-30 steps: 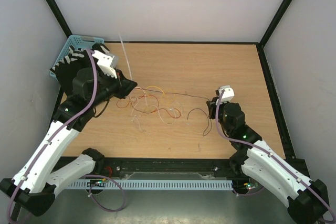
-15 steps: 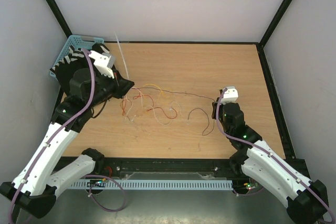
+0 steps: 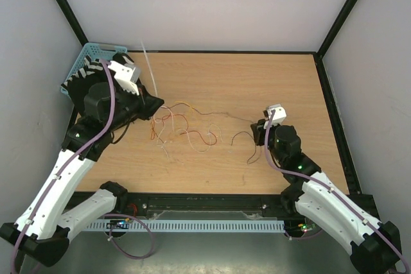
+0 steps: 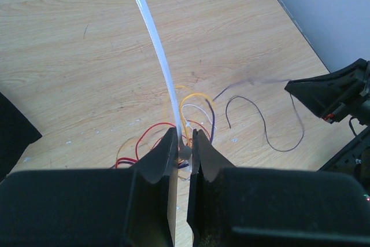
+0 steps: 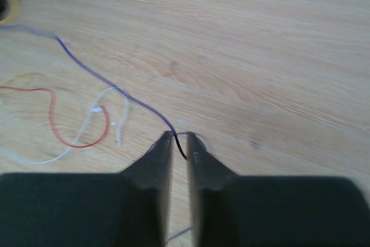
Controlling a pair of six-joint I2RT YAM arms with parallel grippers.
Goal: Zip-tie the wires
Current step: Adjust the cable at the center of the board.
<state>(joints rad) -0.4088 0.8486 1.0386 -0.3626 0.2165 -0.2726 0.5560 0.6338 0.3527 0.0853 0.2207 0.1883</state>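
Wires (image 3: 186, 131) lie in a loose tangle mid-bench (image 3: 257, 81), stretched along a 9-to-3 line between the two hands. The left hand (image 3: 156, 108) sits at the tangle's 10 o'clock edge, nearer the bulk than the right hand (image 3: 260, 125) out at 3 o'clock.

From the left wrist, the left hand is pinching a white zip tie (image 4: 156, 44) near its head. The strap rises toward 12 o'clock and the coloured loops lie just beyond the fingertips.

From the right wrist, the right hand's tips stand a slit apart with a dark strand (image 5: 115, 88) in the slit — gripped or not, I cannot tell. It trails off toward 10 o'clock.

No readable writing anywhere.
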